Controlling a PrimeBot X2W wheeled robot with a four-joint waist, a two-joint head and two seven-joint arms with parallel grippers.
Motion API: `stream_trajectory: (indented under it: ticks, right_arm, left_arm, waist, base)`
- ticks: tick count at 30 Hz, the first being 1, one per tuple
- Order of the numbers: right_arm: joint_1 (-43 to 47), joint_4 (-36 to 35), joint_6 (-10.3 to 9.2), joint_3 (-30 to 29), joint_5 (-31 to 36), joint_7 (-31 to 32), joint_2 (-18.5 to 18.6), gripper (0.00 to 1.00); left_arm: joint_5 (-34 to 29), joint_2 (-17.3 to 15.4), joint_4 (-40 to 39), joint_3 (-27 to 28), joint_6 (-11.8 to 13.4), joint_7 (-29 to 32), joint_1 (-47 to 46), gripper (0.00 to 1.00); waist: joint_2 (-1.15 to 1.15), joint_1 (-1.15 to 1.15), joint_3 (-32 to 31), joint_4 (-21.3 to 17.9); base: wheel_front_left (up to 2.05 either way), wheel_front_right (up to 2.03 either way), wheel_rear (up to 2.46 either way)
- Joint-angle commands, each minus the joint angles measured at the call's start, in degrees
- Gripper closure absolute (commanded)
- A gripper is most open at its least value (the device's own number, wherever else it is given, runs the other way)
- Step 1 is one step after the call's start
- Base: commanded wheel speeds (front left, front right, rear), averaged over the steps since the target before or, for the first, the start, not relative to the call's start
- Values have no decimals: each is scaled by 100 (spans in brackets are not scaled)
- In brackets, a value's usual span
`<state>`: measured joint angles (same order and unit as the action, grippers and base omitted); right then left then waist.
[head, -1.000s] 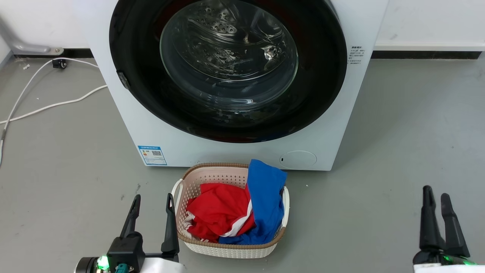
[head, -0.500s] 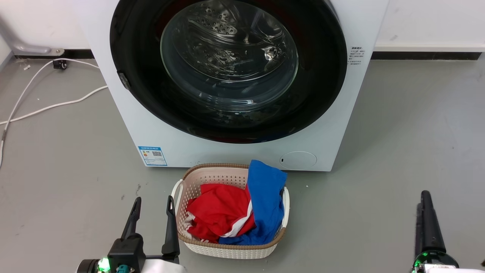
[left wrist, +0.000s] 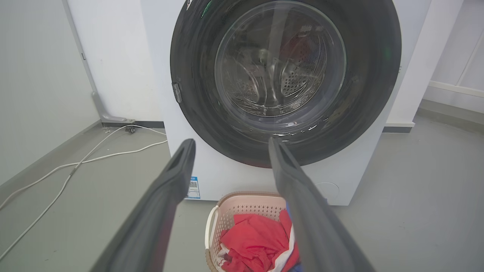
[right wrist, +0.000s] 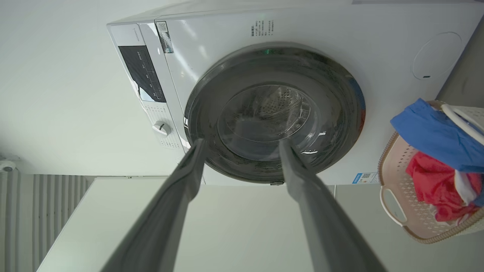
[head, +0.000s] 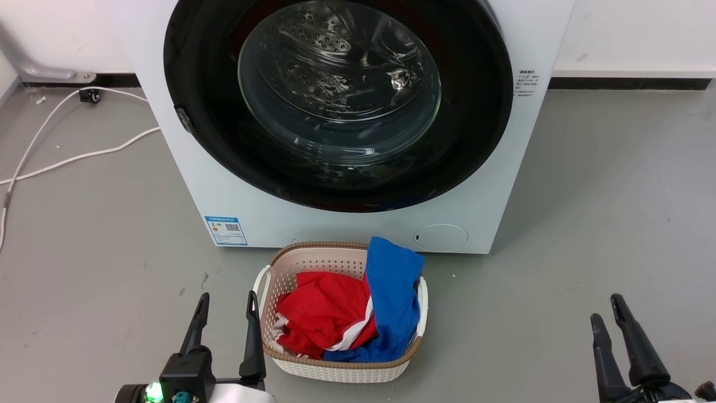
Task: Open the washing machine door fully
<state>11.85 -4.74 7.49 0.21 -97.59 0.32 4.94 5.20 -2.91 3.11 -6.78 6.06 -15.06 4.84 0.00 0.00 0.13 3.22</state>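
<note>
Washing machine door [head: 338, 106] is shut, flush w/ the white machine front [head: 224, 196], straight ahead, just behind the laundry basket [head: 267, 278] of red + blue clothes [head: 324, 313]. Left tool [head: 227, 299] at lower left, just beside basket, fingers spread wide, holding nothing. Right tool [head: 606, 309] at lower right, fingers parted, nothing btwn them. Both well apart from door.

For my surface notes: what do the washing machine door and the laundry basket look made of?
The washing machine door: glossy black ring, probably plastic or glass-faced, judging by its reflections; the bulging centre window looks like clear glass, showing the perforated drum behind. The laundry basket: matt cream plastic, moulded with holes, brown woven-look rim.
</note>
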Motion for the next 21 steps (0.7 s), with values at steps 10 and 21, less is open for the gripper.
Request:
stream_trajectory:
  ticks: [10, 21]
  right_arm:
    - [109, 19, 1, -359, -181, 639, -174, 100]
    - [76, 77, 1, -394, -56, 680, -212, 100]
  left_arm:
    - [-5, 2, 6, -1, 11, -18, 56, 0]
    - [-41, 3, -10, -13, 35, -18, 67, 0]
  waist:
    - [0, 0, 15, 17]
    - [0, 0, 22, 21]
  base:
    - [0, 0, 0]
    - [0, 0, 0]
